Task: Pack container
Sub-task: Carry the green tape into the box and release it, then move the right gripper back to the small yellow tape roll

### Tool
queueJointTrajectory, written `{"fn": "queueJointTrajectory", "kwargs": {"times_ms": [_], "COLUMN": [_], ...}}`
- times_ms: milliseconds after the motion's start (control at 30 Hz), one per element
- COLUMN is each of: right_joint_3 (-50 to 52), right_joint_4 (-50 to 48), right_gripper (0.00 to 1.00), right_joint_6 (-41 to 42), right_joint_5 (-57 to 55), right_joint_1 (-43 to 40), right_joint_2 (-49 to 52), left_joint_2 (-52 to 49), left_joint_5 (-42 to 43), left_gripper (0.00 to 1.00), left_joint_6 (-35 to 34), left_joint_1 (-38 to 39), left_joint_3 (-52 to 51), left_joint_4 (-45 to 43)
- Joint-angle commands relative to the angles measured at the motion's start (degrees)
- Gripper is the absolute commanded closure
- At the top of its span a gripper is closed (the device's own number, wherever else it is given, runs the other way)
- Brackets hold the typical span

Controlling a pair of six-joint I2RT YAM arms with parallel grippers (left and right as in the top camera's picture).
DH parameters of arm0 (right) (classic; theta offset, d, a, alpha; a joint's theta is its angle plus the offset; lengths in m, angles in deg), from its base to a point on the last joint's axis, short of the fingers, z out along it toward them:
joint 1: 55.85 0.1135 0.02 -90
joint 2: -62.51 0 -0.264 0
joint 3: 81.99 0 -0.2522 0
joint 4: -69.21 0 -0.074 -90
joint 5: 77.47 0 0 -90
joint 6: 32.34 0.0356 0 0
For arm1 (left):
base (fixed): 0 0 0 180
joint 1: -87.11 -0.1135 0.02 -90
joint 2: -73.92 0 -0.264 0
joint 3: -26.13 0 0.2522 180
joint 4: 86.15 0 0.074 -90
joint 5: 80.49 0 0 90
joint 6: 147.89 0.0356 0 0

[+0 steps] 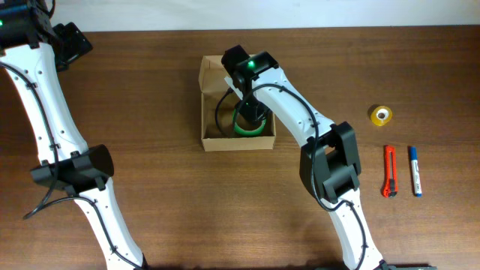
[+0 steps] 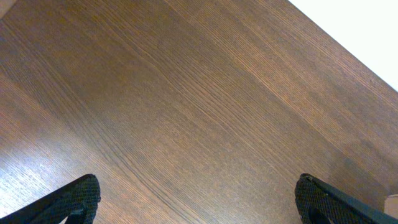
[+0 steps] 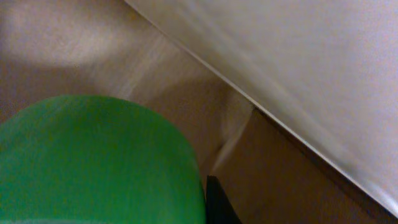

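Observation:
The container (image 1: 214, 142) is a tan cardboard box at the table's middle, its flap open at the back. My right gripper (image 1: 251, 116) reaches down inside it and is shut on a green tape roll (image 1: 247, 130). In the right wrist view the green roll (image 3: 93, 162) fills the lower left, one dark finger (image 3: 214, 199) presses against it, and the box's inner wall (image 3: 280, 174) is behind. My left gripper (image 1: 71, 41) is at the far back left, open and empty over bare wood (image 2: 198, 186).
At the right of the table lie a small yellow tape roll (image 1: 381, 115), a red box cutter (image 1: 390, 170) and a blue marker (image 1: 415, 170). The table's back edge runs close behind the left gripper.

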Motion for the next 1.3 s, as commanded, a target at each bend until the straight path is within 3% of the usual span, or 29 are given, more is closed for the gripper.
{"fn": "queueJointTrajectory", "kwargs": {"times_ms": [0, 233, 400, 433, 500, 567, 700, 967, 1267], "right_joint_3": [0.3, 0.3, 0.2, 0.2, 0.1, -0.3, -3.3, -13.1, -11.8], "right_joint_4": [-0.2, -0.2, 0.2, 0.3, 0.8, 1.3, 3.2, 8.2, 9.6], "right_gripper": [0.96, 0.95, 0.51, 0.30, 0.19, 0.20, 0.34, 0.34, 0.33], "right_joint_6": [0.1, 0.8, 1.2, 1.8, 3.1, 3.1, 3.1, 5.9, 8.7], "right_joint_5": [0.1, 0.1, -0.8, -0.8, -0.8, -0.8, -0.8, -5.6, -6.6], "right_joint_1": [0.3, 0.3, 0.3, 0.2, 0.2, 0.2, 0.2, 0.1, -8.6], "right_joint_2": [1.0, 2.6, 2.4, 2.3, 1.8, 1.1, -0.3, -5.9, -18.9], "left_joint_2": [-0.2, -0.2, -0.2, -0.2, -0.2, -0.2, -0.2, -0.5, -0.5], "left_joint_5": [0.6, 0.6, 0.6, 0.6, 0.6, 0.6, 0.5, 0.4, 0.3], "left_gripper": [0.00, 0.00, 0.00, 0.00, 0.00, 0.00, 0.00, 0.00, 0.00], "left_joint_6": [0.9, 0.9, 0.9, 0.9, 0.9, 0.9, 0.9, 0.9, 0.9], "left_joint_1": [0.1, 0.1, 0.1, 0.1, 0.1, 0.1, 0.1, 0.1, 0.1], "left_joint_3": [0.8, 0.8, 0.8, 0.8, 0.8, 0.8, 0.7, 0.3, 0.3], "left_joint_4": [0.2, 0.2, 0.2, 0.2, 0.2, 0.2, 0.1, 0.0, 0.0]}}
